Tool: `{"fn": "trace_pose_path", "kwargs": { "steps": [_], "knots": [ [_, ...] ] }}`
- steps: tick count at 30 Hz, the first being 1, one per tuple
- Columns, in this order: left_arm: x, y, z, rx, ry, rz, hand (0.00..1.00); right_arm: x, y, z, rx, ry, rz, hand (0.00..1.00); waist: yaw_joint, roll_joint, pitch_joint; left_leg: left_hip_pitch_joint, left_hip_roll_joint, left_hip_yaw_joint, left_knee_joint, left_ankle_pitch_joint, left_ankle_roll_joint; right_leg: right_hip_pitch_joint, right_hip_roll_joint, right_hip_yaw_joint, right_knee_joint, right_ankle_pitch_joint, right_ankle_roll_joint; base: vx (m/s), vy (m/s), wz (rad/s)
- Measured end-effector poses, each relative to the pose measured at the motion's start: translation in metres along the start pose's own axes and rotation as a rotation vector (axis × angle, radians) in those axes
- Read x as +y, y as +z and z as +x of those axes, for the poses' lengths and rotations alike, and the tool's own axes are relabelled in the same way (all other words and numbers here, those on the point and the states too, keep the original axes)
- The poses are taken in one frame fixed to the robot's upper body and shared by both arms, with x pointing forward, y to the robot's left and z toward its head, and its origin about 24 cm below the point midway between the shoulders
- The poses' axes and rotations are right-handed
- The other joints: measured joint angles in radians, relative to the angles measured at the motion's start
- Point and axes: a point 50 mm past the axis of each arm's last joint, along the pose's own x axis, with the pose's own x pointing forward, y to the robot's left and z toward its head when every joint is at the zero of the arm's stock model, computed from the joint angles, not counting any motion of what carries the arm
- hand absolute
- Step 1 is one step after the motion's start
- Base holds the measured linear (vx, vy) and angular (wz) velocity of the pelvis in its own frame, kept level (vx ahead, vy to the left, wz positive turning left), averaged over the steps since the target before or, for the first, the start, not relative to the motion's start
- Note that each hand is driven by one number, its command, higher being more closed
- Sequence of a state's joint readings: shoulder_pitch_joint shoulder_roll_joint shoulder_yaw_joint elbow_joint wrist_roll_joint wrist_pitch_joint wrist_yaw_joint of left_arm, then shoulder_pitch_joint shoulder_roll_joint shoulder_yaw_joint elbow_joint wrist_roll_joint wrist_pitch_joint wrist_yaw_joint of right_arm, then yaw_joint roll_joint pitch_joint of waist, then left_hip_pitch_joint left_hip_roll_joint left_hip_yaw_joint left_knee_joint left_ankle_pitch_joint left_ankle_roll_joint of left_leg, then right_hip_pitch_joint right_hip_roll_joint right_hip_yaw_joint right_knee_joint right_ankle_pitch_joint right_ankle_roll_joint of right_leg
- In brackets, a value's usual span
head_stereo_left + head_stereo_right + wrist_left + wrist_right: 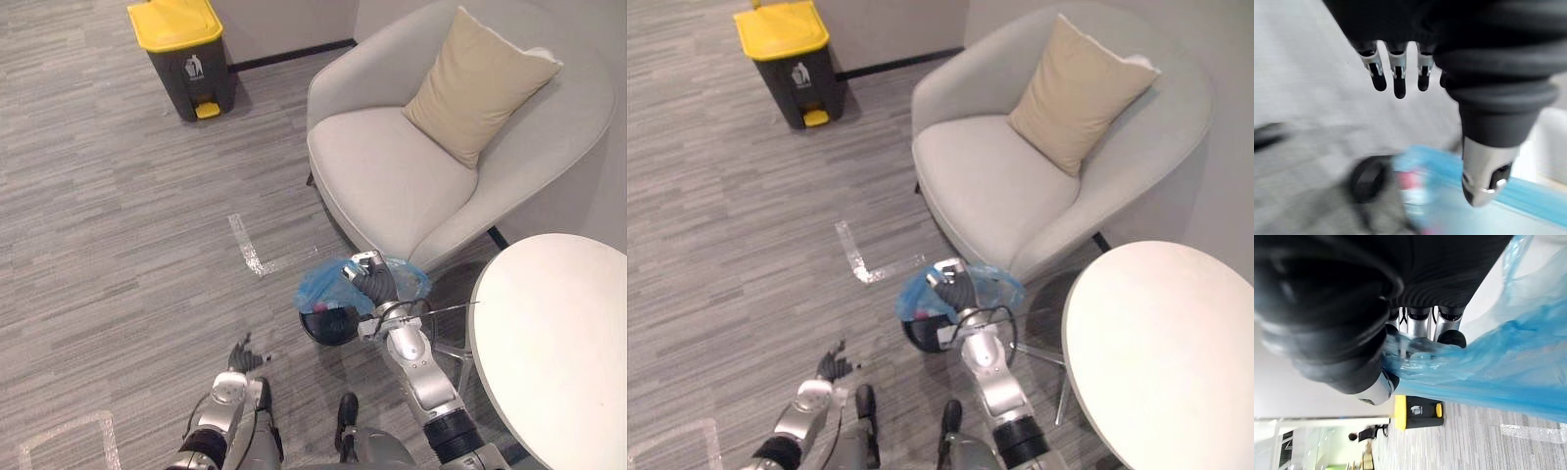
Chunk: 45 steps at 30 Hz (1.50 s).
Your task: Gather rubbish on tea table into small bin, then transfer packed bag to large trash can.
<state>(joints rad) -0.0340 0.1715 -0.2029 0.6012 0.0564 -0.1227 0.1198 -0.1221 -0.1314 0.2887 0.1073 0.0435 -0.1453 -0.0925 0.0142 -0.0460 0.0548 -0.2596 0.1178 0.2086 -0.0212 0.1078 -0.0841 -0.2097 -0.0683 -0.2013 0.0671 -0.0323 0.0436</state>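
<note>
The right hand (376, 281) has its fingers clamped on the blue bag (315, 287) at the small bin (328, 327). The left hand (241, 356) hangs at the near left, fingers apart.

The silver-grey, segmented metal arms (416, 364) each end in a dark ribbed wrist cover (1488, 58). The left hand (240, 356) and right hand (374, 282) carry slim silver fingers (1397, 68) with rounded black tips.
</note>
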Motion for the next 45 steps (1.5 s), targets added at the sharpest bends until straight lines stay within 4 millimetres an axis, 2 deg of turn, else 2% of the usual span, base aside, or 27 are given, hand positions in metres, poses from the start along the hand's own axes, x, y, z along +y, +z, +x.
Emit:
{"fn": "trace_pose_path", "kwargs": {
  "steps": [2, 4, 5, 6, 7, 9, 11, 12, 13, 14, 15, 18, 26, 30, 36, 45],
  "knots": [
    [-0.005, 0.000, 0.001, -0.007, -0.060, 0.035, 0.00, -0.001, -0.001, -0.002, 0.005, 0.038, -0.031, 1.00, 0.000, 0.002, -0.009, 0.034, -0.004, 0.003, -0.017, 0.000, 0.000, 0.023, -0.002, 0.008, -0.019, 0.003, 0.003, -0.02, 0.030, -0.07],
    [-0.010, 0.016, 0.012, -0.052, -0.115, 0.084, 0.00, 0.003, 0.002, -0.002, -0.010, 0.102, -0.021, 1.00, -0.002, 0.003, -0.014, 0.061, -0.005, 0.007, -0.044, 0.002, -0.003, 0.033, 0.000, 0.022, -0.034, 0.007, 0.005, -0.03, 0.025, -0.17],
    [-0.010, 0.037, 0.022, -0.115, -0.130, 0.110, 0.00, 0.009, 0.007, -0.001, -0.029, 0.140, -0.005, 1.00, -0.006, 0.003, -0.015, 0.069, -0.005, 0.009, -0.055, 0.006, -0.005, 0.037, 0.002, 0.027, -0.040, 0.013, 0.004, -0.02, 0.020, -0.18],
    [-0.007, 0.072, 0.032, -0.225, -0.130, 0.133, 0.00, 0.013, 0.013, -0.001, -0.052, 0.180, 0.017, 1.00, -0.010, 0.004, -0.020, 0.072, -0.005, 0.012, -0.069, 0.017, -0.005, 0.037, 0.004, 0.032, -0.042, 0.020, 0.003, -0.01, 0.016, -0.17],
    [-0.004, 0.097, 0.036, -0.309, -0.117, 0.136, 0.00, 0.015, 0.017, -0.001, -0.067, 0.202, 0.023, 1.00, -0.014, 0.004, -0.025, 0.073, -0.005, 0.015, -0.075, 0.023, -0.003, 0.038, 0.006, 0.036, -0.043, 0.027, 0.002, 0.03, 0.009, -0.19],
    [0.002, 0.162, 0.030, -0.559, -0.107, 0.134, 0.00, 0.020, 0.029, -0.001, -0.119, 0.250, 0.052, 1.00, -0.023, 0.005, -0.028, 0.089, -0.006, 0.014, -0.080, 0.028, -0.002, 0.048, 0.011, 0.053, -0.057, 0.042, 0.001, 0.06, 0.001, -0.25],
    [0.003, 0.183, 0.020, -0.672, -0.133, 0.147, 0.00, 0.017, 0.039, -0.002, -0.155, 0.273, 0.054, 1.00, -0.029, 0.012, -0.038, 0.095, -0.008, -0.001, -0.080, 0.028, -0.001, 0.059, 0.010, 0.058, -0.068, 0.047, 0.001, 0.05, -0.002, -0.11],
    [0.004, 0.181, 0.018, -0.682, -0.140, 0.156, 0.00, 0.015, 0.042, -0.002, -0.170, 0.284, 0.043, 1.00, -0.030, 0.014, -0.044, 0.098, -0.009, -0.003, -0.080, 0.028, -0.001, 0.063, 0.010, 0.060, -0.072, 0.049, 0.001, 0.05, -0.001, -0.08],
    [0.007, 0.172, 0.018, -0.667, -0.153, 0.177, 0.00, 0.015, 0.047, -0.001, -0.189, 0.307, 0.043, 1.00, -0.030, 0.014, -0.048, 0.107, -0.007, -0.003, -0.080, 0.028, -0.002, 0.069, 0.011, 0.067, -0.073, 0.049, 0.001, 0.04, -0.004, -0.13],
    [0.009, 0.159, 0.020, -0.625, -0.161, 0.213, 0.00, 0.018, 0.050, 0.000, -0.197, 0.339, 0.047, 1.00, -0.033, 0.014, -0.055, 0.113, -0.005, -0.003, -0.080, 0.028, -0.002, 0.072, 0.014, 0.072, -0.073, 0.049, 0.001, 0.03, -0.018, -0.15],
    [0.005, 0.130, 0.023, -0.518, -0.203, 0.310, 0.00, 0.022, 0.052, 0.001, -0.202, 0.390, 0.050, 1.00, -0.033, 0.015, -0.058, 0.116, -0.002, -0.004, -0.081, 0.027, -0.002, 0.074, 0.018, 0.078, -0.074, 0.049, 0.001, 0.00, -0.019, -0.10],
    [-0.005, 0.107, 0.018, -0.453, -0.273, 0.401, 0.00, 0.028, 0.053, 0.000, -0.200, 0.438, 0.069, 1.00, -0.031, 0.015, -0.058, 0.116, 0.002, -0.008, -0.081, 0.026, -0.004, 0.078, 0.021, 0.081, -0.089, 0.059, -0.005, -0.02, -0.005, -0.03],
    [-0.011, 0.116, 0.015, -0.524, -0.296, 0.494, 0.00, 0.037, 0.064, -0.003, -0.244, 0.504, 0.137, 1.00, -0.038, 0.013, -0.060, 0.120, -0.001, -0.002, -0.083, 0.021, -0.009, 0.091, 0.016, 0.107, -0.142, 0.106, 0.004, -0.07, 0.020, -0.09],
    [-0.015, 0.112, 0.013, -0.527, -0.328, 0.555, 0.00, 0.045, 0.071, -0.002, -0.269, 0.547, 0.129, 1.00, -0.055, 0.013, -0.061, 0.118, -0.001, -0.002, -0.083, 0.018, -0.014, 0.089, 0.018, 0.112, -0.146, 0.112, 0.004, -0.02, 0.006, -0.03],
    [-0.024, 0.112, 0.013, -0.542, -0.358, 0.642, 0.00, 0.050, 0.077, -0.001, -0.296, 0.569, 0.127, 1.00, -0.061, 0.011, -0.077, 0.098, -0.003, 0.000, -0.082, 0.031, -0.012, 0.072, 0.019, 0.118, -0.155, 0.128, 0.001, 0.02, 0.000, -0.03],
    [-0.020, 0.103, 0.019, -0.489, -0.347, 0.656, 0.00, 0.055, 0.083, 0.002, -0.324, 0.587, 0.119, 1.00, -0.068, 0.010, -0.080, 0.102, -0.004, -0.004, -0.082, 0.031, -0.011, 0.075, 0.019, 0.120, -0.155, 0.129, 0.002, 0.00, 0.001, 0.00]
  ]
}}
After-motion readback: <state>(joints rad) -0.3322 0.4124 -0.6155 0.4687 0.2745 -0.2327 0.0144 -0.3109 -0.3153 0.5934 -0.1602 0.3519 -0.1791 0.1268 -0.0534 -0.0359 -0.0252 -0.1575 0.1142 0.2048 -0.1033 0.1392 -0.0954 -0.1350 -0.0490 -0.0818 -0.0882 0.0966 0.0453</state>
